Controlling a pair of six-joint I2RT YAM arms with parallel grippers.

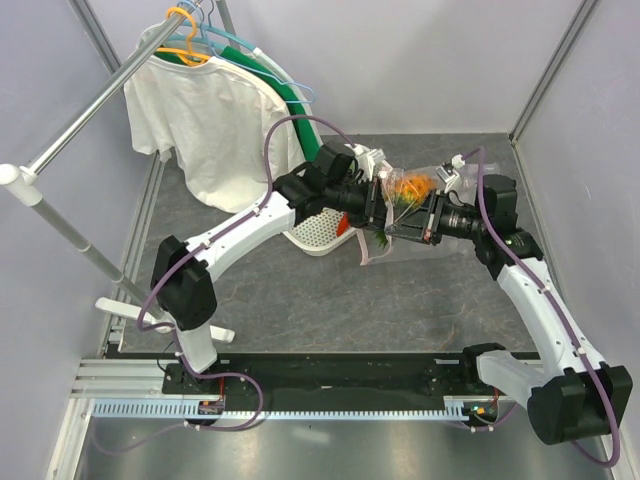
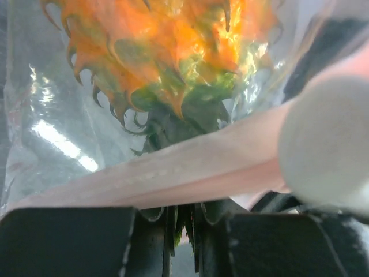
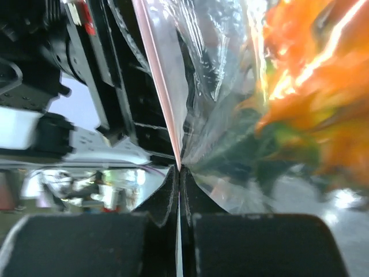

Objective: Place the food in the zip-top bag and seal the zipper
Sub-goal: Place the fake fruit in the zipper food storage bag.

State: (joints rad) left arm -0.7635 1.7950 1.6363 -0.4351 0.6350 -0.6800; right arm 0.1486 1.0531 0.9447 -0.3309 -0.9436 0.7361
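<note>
Table (image 1: 400,300): grey, mottled top, walled in by pale panels on three sides.
Basket (image 1: 318,232): white lattice, standing on the surface near the middle, toward the far side.
Bag (image 1: 400,245): clear, its lower edge down by the surface just beside the basket; whether it rests there cannot be told.
Rack foot (image 1: 120,308): white bar lying at the left edge.
Plate (image 1: 330,372): black strip along the near edge. Both arm bases (image 1: 200,355) stand on it.

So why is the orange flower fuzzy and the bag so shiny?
Left wrist view: the orange flower is very close to the camera and blurs, and light glares white off the zip-top bag. Right wrist view: same blur, with bright streaks. Top view: sharp.
</note>
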